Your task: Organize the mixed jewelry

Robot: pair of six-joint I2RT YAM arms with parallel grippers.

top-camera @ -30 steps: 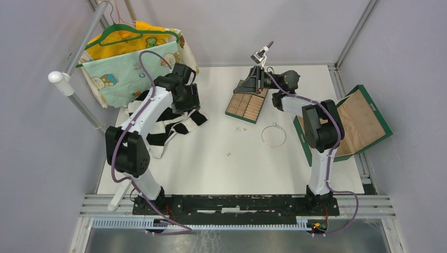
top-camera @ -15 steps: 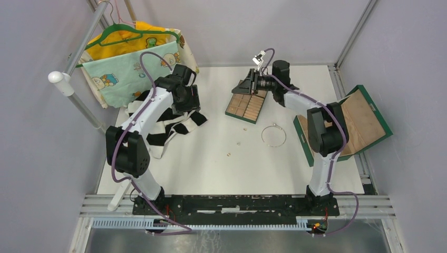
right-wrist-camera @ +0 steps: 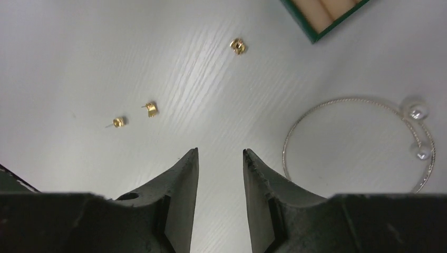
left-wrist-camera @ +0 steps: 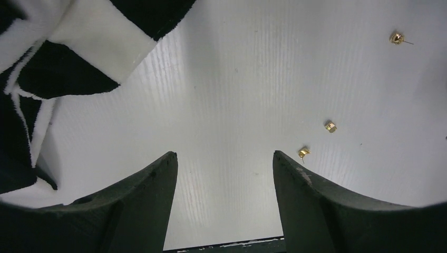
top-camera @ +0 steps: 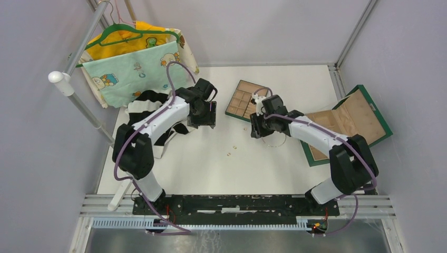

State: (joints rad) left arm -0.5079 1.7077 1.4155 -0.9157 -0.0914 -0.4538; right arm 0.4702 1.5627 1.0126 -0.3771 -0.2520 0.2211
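Gold studs (right-wrist-camera: 151, 109) lie on the table (right-wrist-camera: 79, 52) before the left gripper (left-wrist-camera: 224, 163) and right gripper (right-wrist-camera: 220, 158), both parted and empty; only the right wrist view shows two pearls (right-wrist-camera: 416, 112) on the hoop (right-wrist-camera: 345, 99).

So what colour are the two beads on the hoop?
Pearly white beads, clearest in right wrist view.

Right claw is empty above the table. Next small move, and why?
Probably slide the right claw left toward the gold studs and lower to them: the jaws stand apart and empty, and the studs lie loose on the table close by.
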